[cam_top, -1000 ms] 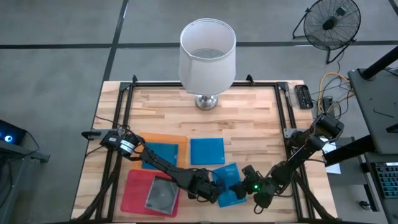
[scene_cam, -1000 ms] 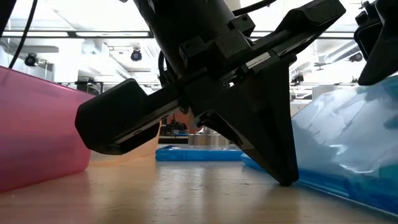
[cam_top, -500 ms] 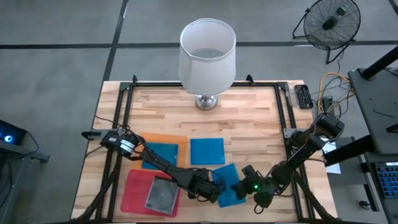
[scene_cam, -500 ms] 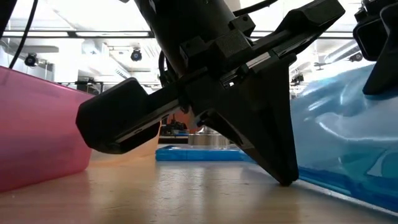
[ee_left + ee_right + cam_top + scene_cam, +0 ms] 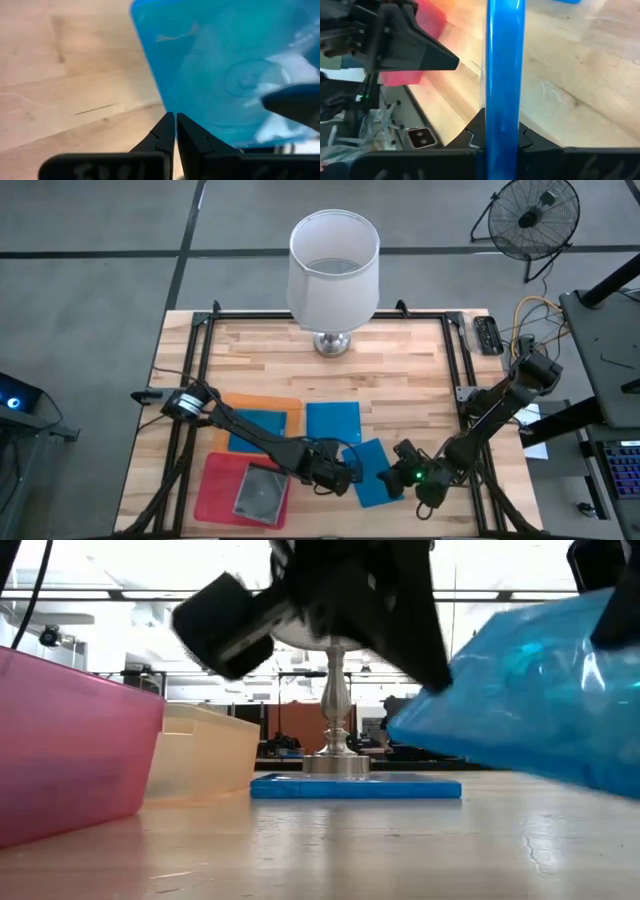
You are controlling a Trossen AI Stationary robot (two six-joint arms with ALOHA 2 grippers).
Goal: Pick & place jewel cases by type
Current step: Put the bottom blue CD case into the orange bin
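Over the wooden table (image 5: 420, 380), right tool (image 5: 392, 477) grips a blue case (image 5: 372, 472); left tool (image 5: 345, 476) clenched, seemingly empty.

We see one blue jewel case (image 5: 374, 474) tilted off the worktop at lower centre-right, another (image 5: 332, 423) flat at centre, a third (image 5: 256, 428) on orange at left, and a grey case (image 5: 260, 493) on pink, lower left

Pale, smooth-planked wooden tabletop (image 5: 420, 370) with visible grain; glossy translucent blue plastic jewel case (image 5: 372, 476) — reflective, its edge bright (image 5: 504, 75); polished metal lamp base (image 5: 335, 745) under a matt white shade (image 5: 333, 268); matt black gripper fingers (image 5: 170, 137).
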